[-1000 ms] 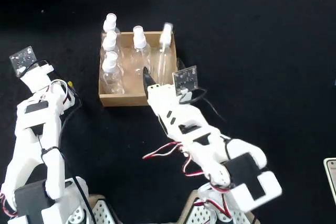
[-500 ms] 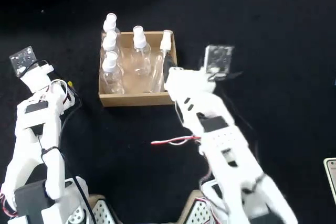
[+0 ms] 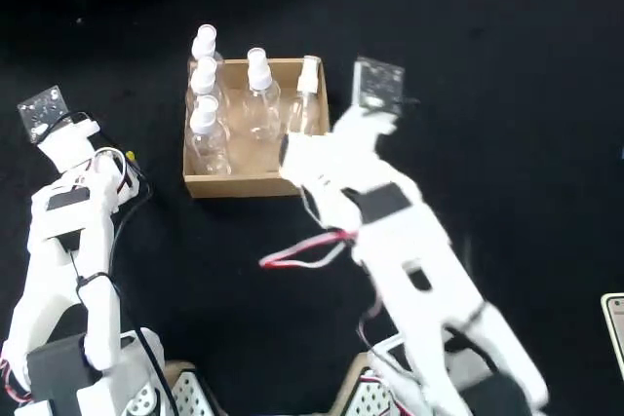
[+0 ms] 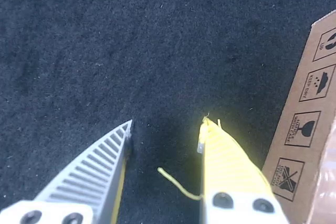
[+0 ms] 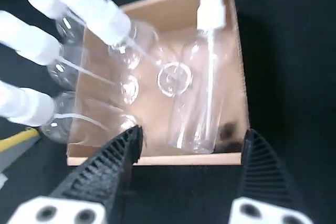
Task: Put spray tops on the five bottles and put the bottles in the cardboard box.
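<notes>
Five spray bottles (image 3: 205, 122) stand in the cardboard box (image 3: 239, 184), three of them along the wall nearest the left arm, with a good patch of bare floor between. The right arm (image 3: 336, 170) overhangs the box's near corner. The black table (image 3: 487, 94) around the box lies open.

Clear bottles (image 5: 197, 103), white spray tops (image 5: 94, 9), brown cardboard box (image 5: 157, 159), black table (image 3: 507, 75), white arms (image 3: 409, 241)

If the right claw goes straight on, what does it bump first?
Probably the near wall of the cardboard box, or the bottle standing just behind it; depth is unclear.
</notes>
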Motion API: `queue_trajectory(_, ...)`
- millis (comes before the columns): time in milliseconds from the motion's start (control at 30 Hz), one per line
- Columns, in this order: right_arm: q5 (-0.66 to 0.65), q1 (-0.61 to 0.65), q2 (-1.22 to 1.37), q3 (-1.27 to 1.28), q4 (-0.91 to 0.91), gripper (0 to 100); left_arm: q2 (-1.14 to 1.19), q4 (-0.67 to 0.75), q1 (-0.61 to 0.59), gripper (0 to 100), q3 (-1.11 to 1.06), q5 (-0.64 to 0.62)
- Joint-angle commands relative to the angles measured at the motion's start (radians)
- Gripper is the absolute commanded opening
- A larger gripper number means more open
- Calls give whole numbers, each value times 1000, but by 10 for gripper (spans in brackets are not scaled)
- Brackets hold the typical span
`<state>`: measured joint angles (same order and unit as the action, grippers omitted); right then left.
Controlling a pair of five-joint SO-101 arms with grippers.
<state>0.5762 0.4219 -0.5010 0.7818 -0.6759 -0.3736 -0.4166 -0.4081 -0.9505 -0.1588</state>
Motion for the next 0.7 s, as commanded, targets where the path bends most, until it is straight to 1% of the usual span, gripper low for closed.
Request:
queue_trajectory(0,25,29,157,-156,11,253,-20,21,2,177,5,-11)
queue_trajectory(100,21,25,216,-226,-35,254,-20,21,2,177,5,-11)
queue_trajectory(200,21,28,255,-260,-37,254,-20,21,2,177,5,-11)
queue_trajectory(467,20,23,406,-275,103,251,-21,17,2,177,5,-11)
queue_trajectory(667,18,18,461,-271,224,251,-25,17,2,177,4,-11)
